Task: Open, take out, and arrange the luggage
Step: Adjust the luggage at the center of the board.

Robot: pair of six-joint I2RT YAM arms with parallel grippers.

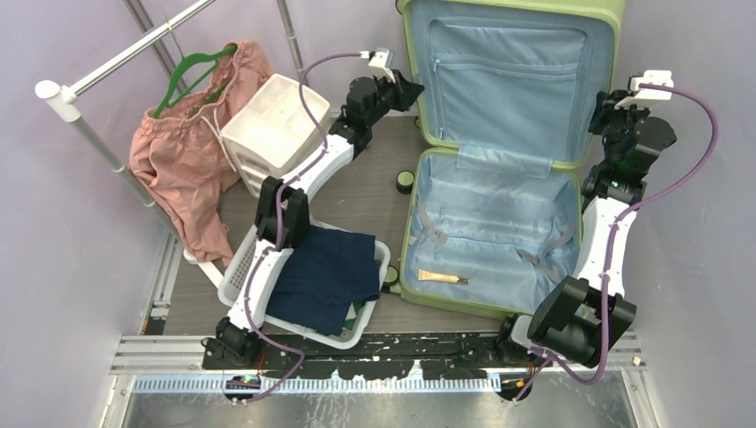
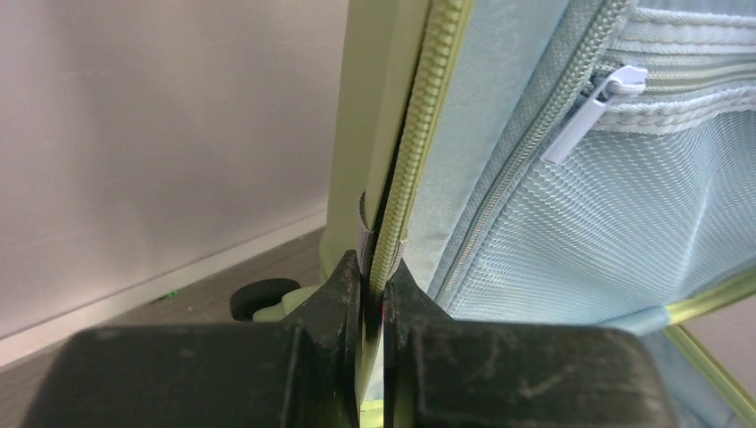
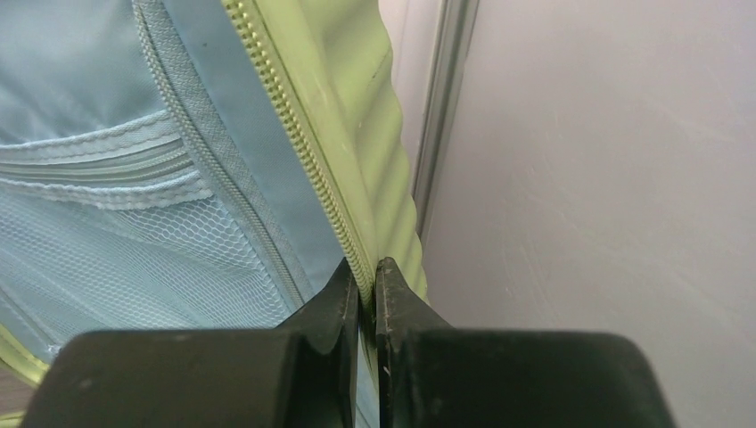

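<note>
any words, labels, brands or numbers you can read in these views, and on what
None can be read in any view.
The small tan packet in the luggage: any print is too small to tell.
The zip pull on the lining pocket: no marking shows.

A white basket (image 1: 382, 259) at the front of the surface (image 1: 357, 192) holds a folded navy cloth (image 1: 325, 276). Behind it stands a white drawer unit (image 1: 263, 125). Pink shorts (image 1: 178, 160) hang from a green hanger (image 1: 209, 58) on a metal rack (image 1: 116, 58).
</note>
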